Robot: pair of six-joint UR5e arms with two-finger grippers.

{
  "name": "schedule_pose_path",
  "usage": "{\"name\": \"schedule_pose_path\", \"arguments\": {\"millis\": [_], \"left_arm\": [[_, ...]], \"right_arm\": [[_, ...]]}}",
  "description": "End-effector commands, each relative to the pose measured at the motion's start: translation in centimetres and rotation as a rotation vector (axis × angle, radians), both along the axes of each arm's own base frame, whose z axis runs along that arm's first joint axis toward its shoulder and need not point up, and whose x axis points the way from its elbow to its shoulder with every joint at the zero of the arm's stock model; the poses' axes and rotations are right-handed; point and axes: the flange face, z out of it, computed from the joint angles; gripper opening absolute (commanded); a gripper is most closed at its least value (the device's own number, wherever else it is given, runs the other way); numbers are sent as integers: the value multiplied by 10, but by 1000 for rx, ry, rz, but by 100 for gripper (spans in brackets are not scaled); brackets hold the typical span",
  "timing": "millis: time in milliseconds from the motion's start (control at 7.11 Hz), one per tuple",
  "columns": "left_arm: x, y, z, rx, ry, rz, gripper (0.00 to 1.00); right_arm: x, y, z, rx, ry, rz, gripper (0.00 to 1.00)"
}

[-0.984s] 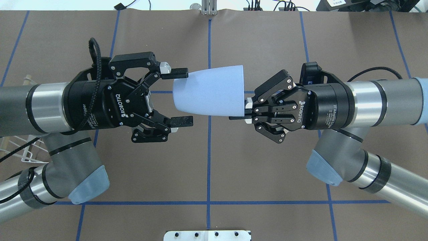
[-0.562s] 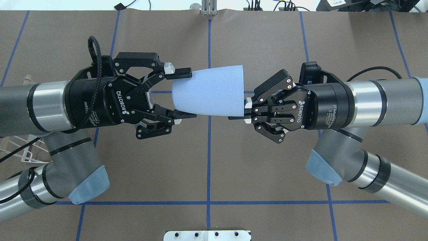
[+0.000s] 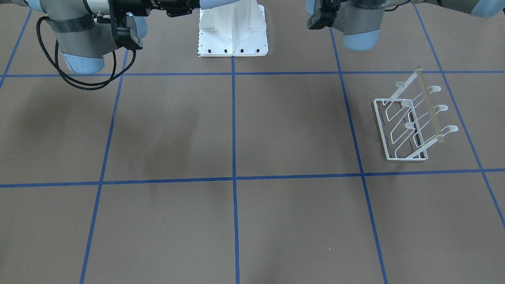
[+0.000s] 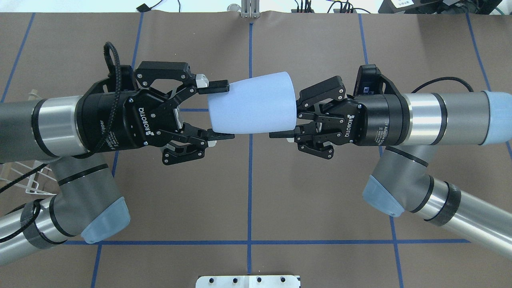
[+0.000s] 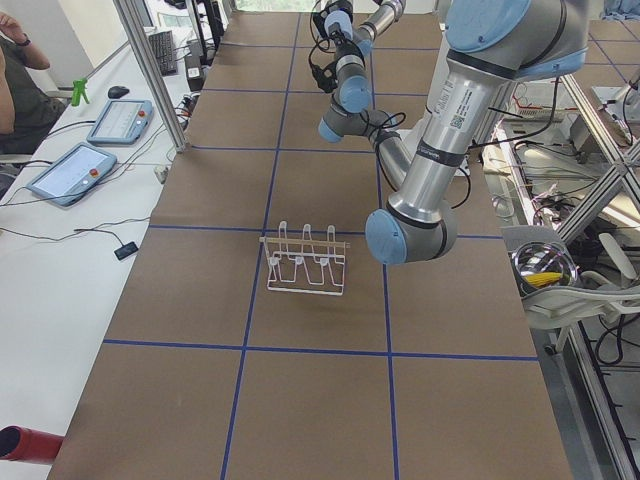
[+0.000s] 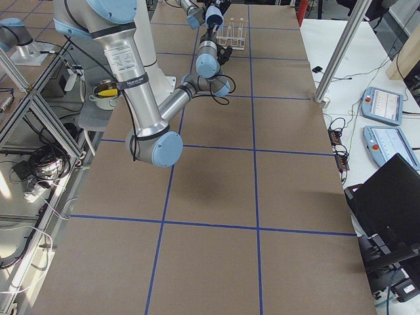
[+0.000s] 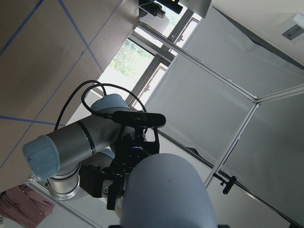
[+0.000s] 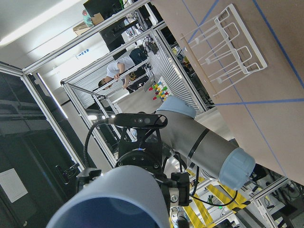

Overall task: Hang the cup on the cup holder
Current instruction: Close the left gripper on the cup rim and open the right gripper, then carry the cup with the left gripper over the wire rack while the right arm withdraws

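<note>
The pale blue-grey cup (image 4: 254,105) lies on its side in the air between my two grippers, high above the table. My left gripper (image 4: 222,111) is shut on its narrow base. My right gripper (image 4: 291,127) is at the wide rim, jaws a little apart, with one finger (image 4: 282,135) just outside the rim's near edge. The cup fills the bottom of the left wrist view (image 7: 166,194) and of the right wrist view (image 8: 118,199). The white wire cup holder (image 3: 410,126) stands empty on the table on my left side (image 5: 305,265), mostly hidden under my left arm in the overhead view (image 4: 28,176).
The white robot pedestal (image 3: 232,31) sits at the table's near edge. Blue tape lines grid the brown table top. Tablets (image 5: 90,150) and cables lie on the white bench beyond the table, where a person (image 5: 20,90) sits.
My left gripper has closed on the cup's narrow end. My right gripper has turned at the wrist and its jaws have spread a little; the cup's rim has tipped slightly away from me.
</note>
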Motion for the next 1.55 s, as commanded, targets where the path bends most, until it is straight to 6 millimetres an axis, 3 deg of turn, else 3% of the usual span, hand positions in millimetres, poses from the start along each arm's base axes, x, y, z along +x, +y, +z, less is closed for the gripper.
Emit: {"name": "schedule_pose_path", "arguments": {"millis": [0,281,562,703,984,1266,1406], "left_arm": [[-1,-1,0,2,-1,-5,0],[-5,-5,2,2,-3,-19,0],[-32,-28,12,-3,-27,-84,0],[-46,-40,17,3,-46,-114,0],[-96,-85,25,51,-224,-232,0],[-131,-113,89,104,-496,-351,0],[-136,-132,123,184,-662,-355,0]], "right_arm": [[-1,-9,2,23,28,58,100],[18,-25,7,17,38,98,100],[48,-46,20,28,75,162,100],[66,-61,34,71,125,208,100],[101,-86,83,139,270,318,100],[135,-128,129,167,456,410,100],[153,-130,166,179,534,447,100]]}}
